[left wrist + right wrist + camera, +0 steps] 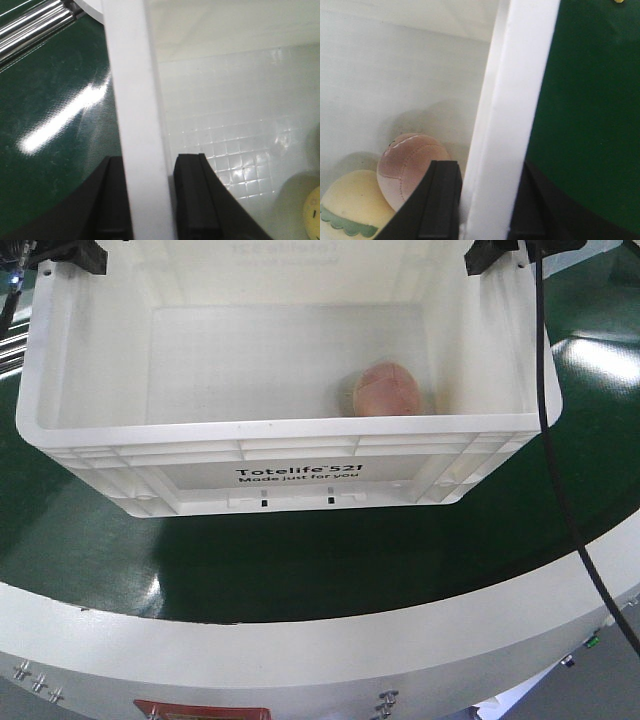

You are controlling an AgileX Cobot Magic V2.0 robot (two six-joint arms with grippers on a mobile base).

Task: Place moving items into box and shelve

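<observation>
1. Nearest is the green table (300, 560). The box (200, 432) is held above it with the printed long wall facing forward, so its long axis runs left to right across the robot's front.

2. Both items lie on the box floor in its right half. The pink item (388, 390) is close to the right end wall. The yellow item (350, 200) touches it on the side away from that wall. A black cable (560, 490) hangs past the box's right end, outside it.

3. The grippers are farthest away, one on each short end wall toward the far corners.
   - The left gripper (149, 160) straddles the left rim, one finger outside and one inside. Both fingers press the wall, so it is clamped on the box.
   - The right gripper (487, 165) straddles the right rim the same way and looks clamped as well.

4. Judgement: loading appears complete, and carrying and shelving remain.

5. Key relation: the box spans between the two grippers along its long axis. The load sits nearer the right gripper, so that end is slightly heavier.

6. The carry likely needs both arms to move together and level. With the grips toward the far side, the near edge may sag.
</observation>
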